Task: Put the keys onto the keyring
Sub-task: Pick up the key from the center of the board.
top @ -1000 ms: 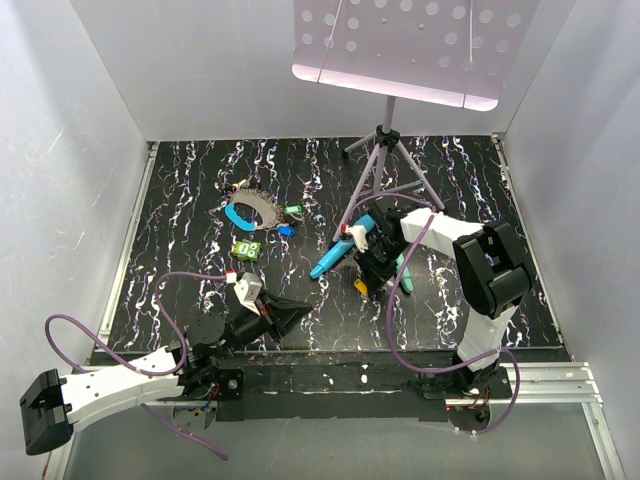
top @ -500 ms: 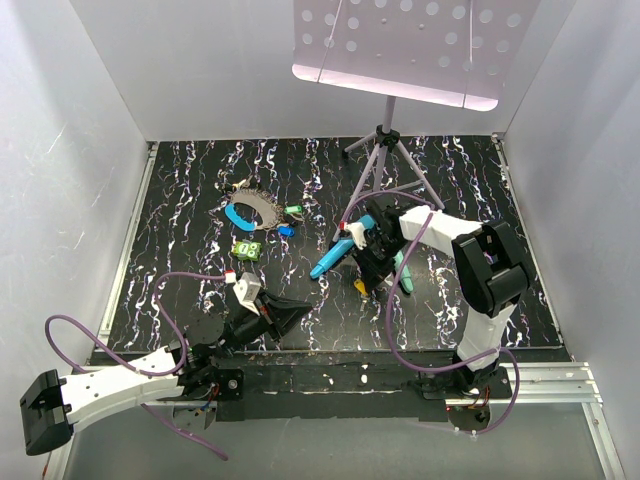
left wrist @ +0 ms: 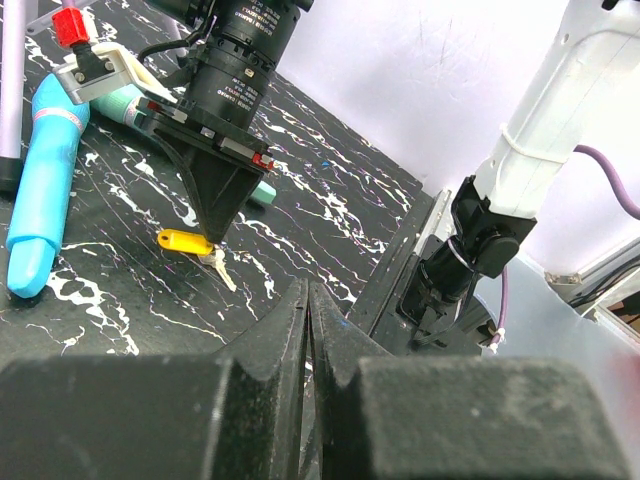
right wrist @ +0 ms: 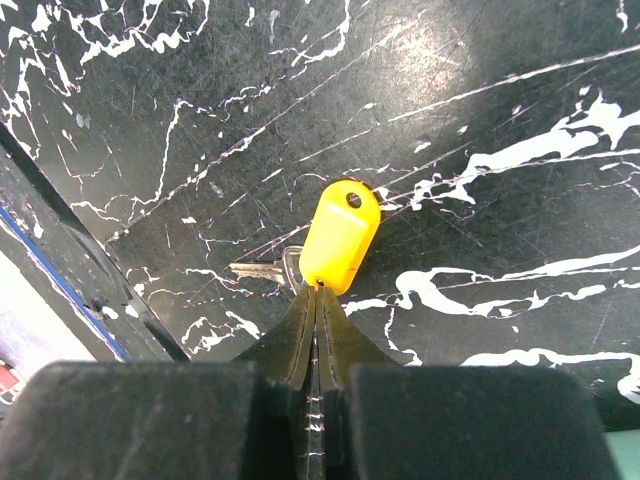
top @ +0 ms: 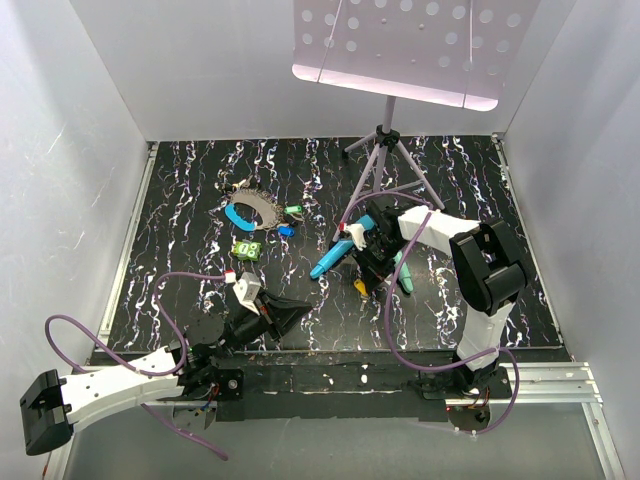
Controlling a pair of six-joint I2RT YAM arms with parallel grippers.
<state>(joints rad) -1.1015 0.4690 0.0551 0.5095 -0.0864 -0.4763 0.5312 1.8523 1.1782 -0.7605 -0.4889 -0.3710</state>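
Note:
The keyring (top: pixel 262 208), a grey chain-like oval with a blue curve, lies at the far left of the mat. A green-headed key (top: pixel 293 210) and a blue-headed key (top: pixel 286 230) lie beside it. The yellow-headed key (right wrist: pixel 340 235) lies flat on the mat, its metal blade pointing to the front. My right gripper (right wrist: pixel 317 290) stands over it, pointing down, jaws shut. Its tips touch the near edge of the yellow head, and nothing shows between them. The left wrist view shows the same contact on the yellow key (left wrist: pixel 186 241). My left gripper (top: pixel 305 303) is held above the table near the front edge, shut and empty.
A long blue stick (top: pixel 335 258) and a teal stick (top: pixel 405 272) lie on either side of the right gripper. A green numbered block (top: pixel 246 249) sits below the keyring. A tripod stand (top: pixel 385 150) rises at the back, its perforated tray overhead.
The right wrist has stayed nearly still over the yellow key. The key, the keyring and the left arm have not moved.

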